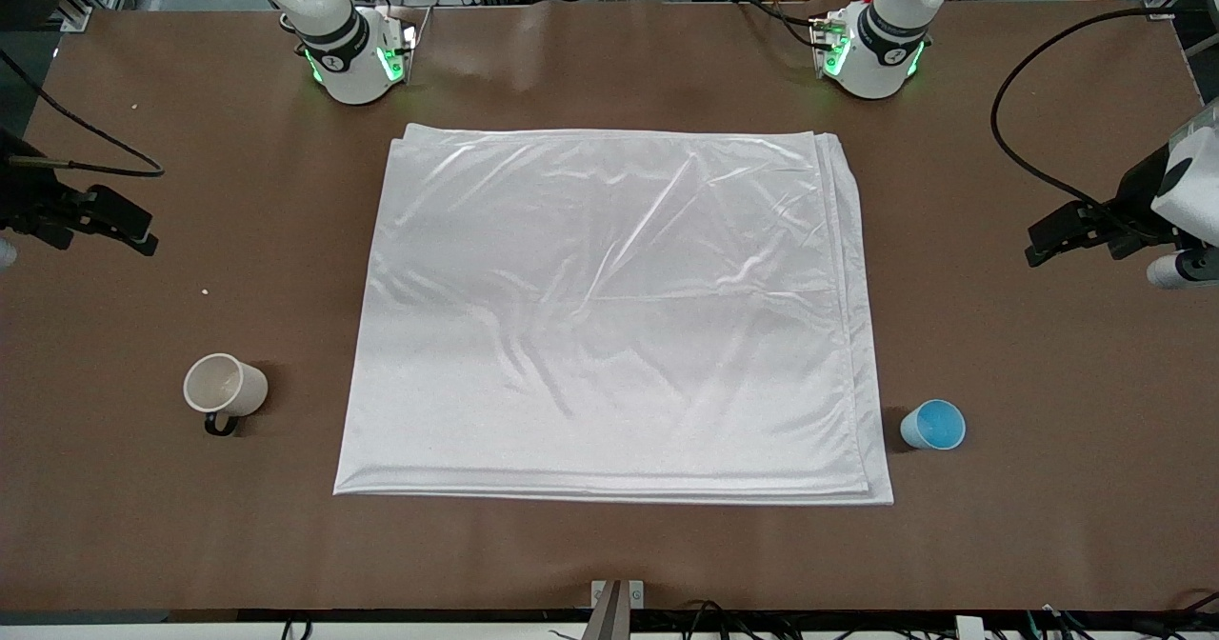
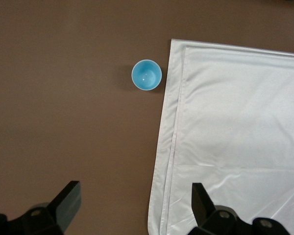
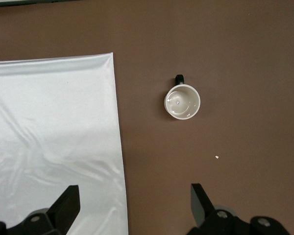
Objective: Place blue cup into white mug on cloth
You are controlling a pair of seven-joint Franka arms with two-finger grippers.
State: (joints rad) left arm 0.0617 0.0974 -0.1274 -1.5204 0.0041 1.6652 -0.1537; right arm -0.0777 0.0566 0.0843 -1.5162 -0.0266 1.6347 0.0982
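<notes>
The white cloth (image 1: 609,316) lies flat in the middle of the brown table. The blue cup (image 1: 933,425) (image 2: 146,75) stands upright on the bare table beside the cloth's front corner, toward the left arm's end. The white mug (image 1: 224,388) (image 3: 182,102), with its black handle, stands upright on the table off the cloth, toward the right arm's end. My left gripper (image 1: 1048,240) (image 2: 136,196) hangs open and empty over the table by the cloth's edge (image 2: 161,161). My right gripper (image 1: 138,230) (image 3: 135,196) hangs open and empty over the cloth's edge (image 3: 118,147) at the right arm's end.
A small white crumb (image 1: 204,290) (image 3: 216,157) lies on the table farther from the front camera than the mug. A black cable (image 1: 1005,135) loops over the table at the left arm's end. A metal bracket (image 1: 617,594) sits at the table's front edge.
</notes>
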